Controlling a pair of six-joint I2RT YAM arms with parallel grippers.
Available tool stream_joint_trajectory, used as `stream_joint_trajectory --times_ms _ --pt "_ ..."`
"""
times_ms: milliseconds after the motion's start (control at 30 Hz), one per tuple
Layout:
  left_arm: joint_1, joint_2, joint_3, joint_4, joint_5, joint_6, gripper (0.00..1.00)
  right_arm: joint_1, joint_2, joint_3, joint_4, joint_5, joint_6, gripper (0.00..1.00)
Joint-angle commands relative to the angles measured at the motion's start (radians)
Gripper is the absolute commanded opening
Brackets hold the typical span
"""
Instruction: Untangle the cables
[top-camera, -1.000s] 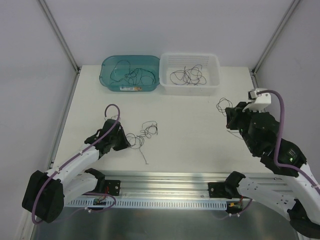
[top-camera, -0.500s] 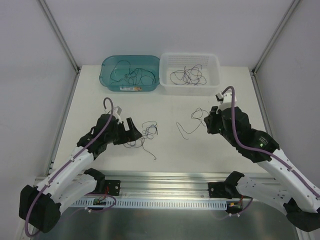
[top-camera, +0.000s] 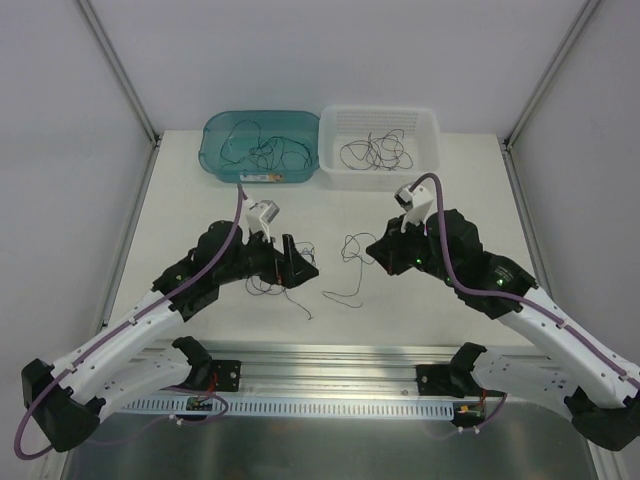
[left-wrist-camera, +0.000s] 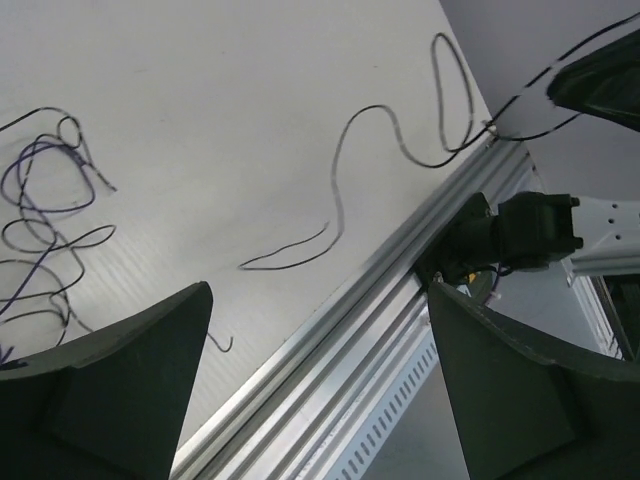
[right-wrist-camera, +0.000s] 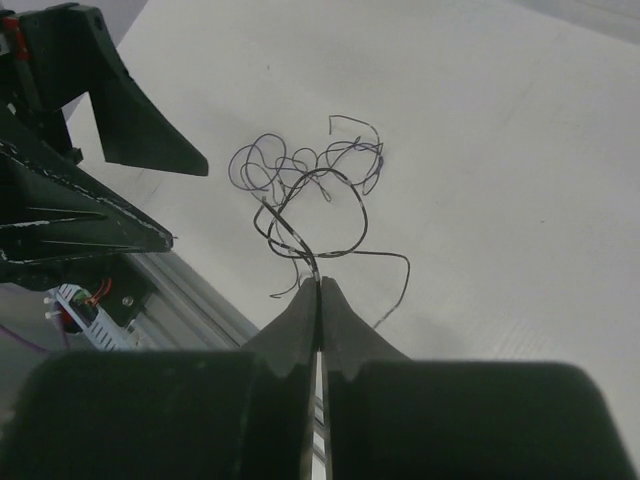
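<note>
A loose tangle of thin dark cables (left-wrist-camera: 40, 225) lies on the white table, partly under my left gripper (top-camera: 300, 263) in the top view. That gripper (left-wrist-camera: 320, 400) hangs open above the tangle with nothing between its fingers. My right gripper (top-camera: 374, 250) sits near the table's middle, shut on one cable (top-camera: 351, 248) that loops down and trails to the table. In the right wrist view the closed gripper (right-wrist-camera: 320, 287) pinches this cable (right-wrist-camera: 300, 240), with the tangle (right-wrist-camera: 300, 170) just beyond. The same cable (left-wrist-camera: 390, 125) snakes across the left wrist view.
A teal bin (top-camera: 215, 150) and a white basket (top-camera: 430, 150) stand side by side at the table's far edge, each holding more cables. An aluminium rail (top-camera: 330, 355) runs along the near edge.
My left gripper has opened, let go of the tangle and moved right over it. My right gripper has swung left to the table's middle, carrying its cable along.
</note>
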Motion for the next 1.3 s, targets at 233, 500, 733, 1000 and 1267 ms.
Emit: stream_joint_trajectory --times_ms 233,500,733,1000,1267 --pt "-0.190 0.127 0.116 0.224 -0.072 0.066 0.81 0.064 0.018 -0.022 0.116 -0.098 0.002 0.01" --pt "-0.232 0.201 0.141 0.255 -0.213 0.063 0.67 0.093 0.023 -0.050 0.153 -0.110 0.014 0.01" --pt "-0.233 0.242 0.156 0.261 -0.219 0.055 0.09 0.097 0.003 -0.073 0.157 -0.101 0.014 0.01" --pt "-0.235 0.239 0.210 0.263 -0.221 0.066 0.00 0.097 -0.029 -0.093 0.116 -0.048 -0.004 0.17" --pt "-0.227 0.284 0.362 0.201 -0.279 0.144 0.00 0.099 -0.121 -0.107 0.016 0.075 -0.062 0.76"
